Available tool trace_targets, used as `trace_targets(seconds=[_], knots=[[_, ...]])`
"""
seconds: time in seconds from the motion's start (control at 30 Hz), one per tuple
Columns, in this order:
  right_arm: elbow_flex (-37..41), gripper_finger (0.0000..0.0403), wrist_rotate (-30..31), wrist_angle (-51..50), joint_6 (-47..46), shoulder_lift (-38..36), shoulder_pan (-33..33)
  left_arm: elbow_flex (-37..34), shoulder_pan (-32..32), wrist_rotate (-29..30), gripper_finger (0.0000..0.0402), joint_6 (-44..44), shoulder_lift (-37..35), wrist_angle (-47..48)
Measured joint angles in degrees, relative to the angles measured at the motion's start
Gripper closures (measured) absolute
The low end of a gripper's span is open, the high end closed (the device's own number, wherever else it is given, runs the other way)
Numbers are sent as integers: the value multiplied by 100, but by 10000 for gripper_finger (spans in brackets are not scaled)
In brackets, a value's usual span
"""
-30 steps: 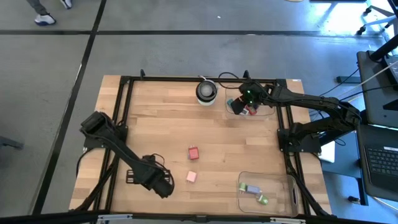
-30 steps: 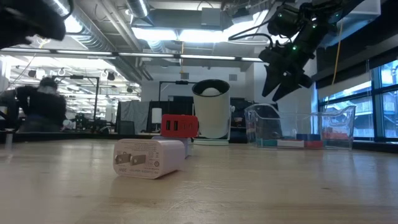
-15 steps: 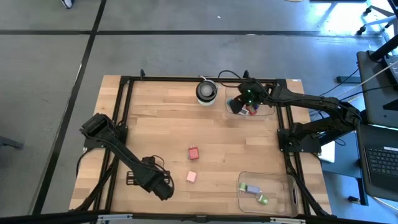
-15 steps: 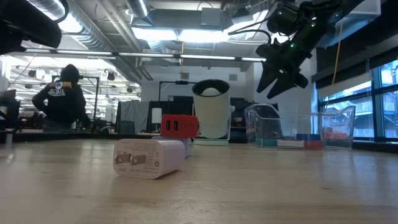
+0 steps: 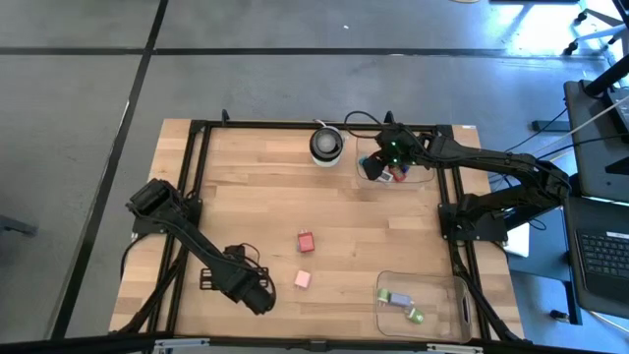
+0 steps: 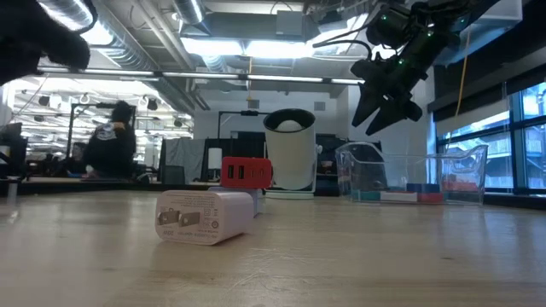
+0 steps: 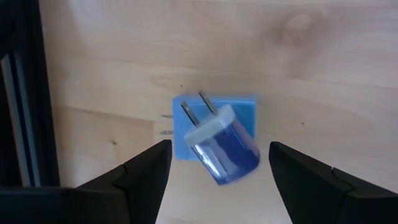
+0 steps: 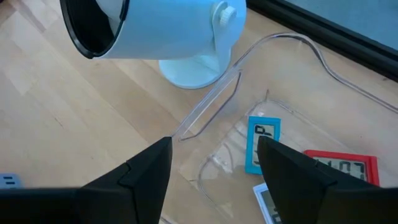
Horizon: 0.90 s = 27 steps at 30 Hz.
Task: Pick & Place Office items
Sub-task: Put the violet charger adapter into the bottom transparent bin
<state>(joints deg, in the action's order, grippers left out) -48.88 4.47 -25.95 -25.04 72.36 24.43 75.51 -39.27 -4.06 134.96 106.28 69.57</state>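
The wooden table [image 5: 256,187], pale butcher-block with a black frame, carried two clear plastic trays: one at 1 o'clock [image 5: 418,177], one at 5 o'clock [image 5: 447,295]. A round white-and-black device [image 5: 326,145] stood at 12 o'clock. The right gripper [image 5: 373,167] hung above the 1 o'clock tray's edge, fingers spread, holding nothing. Its wrist view showed a blue tile [image 8: 262,144] and a red one [image 8: 341,167] in that tray; their markings were digit-like characters. The left gripper [image 5: 263,300] hovered at 7 o'clock, fingers wide apart, over a translucent blue two-prong plug [image 7: 221,147] lying on a blue square [image 7: 245,112], seen only in its wrist view. Red [image 5: 306,240] and pink [image 5: 302,279] blocks lay near centre.
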Motion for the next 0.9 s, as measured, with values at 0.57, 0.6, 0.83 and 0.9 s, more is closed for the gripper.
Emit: trace_targets(seconds=[0.57, 0.6, 0.83, 0.9], knots=[[-2, 163, -151, 19, -109, 0, 2, -746, 118, -117, 135, -14, -35, -950], [-2, 163, -151, 19, -109, 0, 0, -746, 118, -110, 135, -18, -41, -952], [-2, 163, -151, 21, -109, 0, 0, -715, 101, 69, 135, -200, -169, -1078], [-2, 163, -151, 21, -109, 0, 1, -713, 85, 243, 135, -208, -277, -1078]])
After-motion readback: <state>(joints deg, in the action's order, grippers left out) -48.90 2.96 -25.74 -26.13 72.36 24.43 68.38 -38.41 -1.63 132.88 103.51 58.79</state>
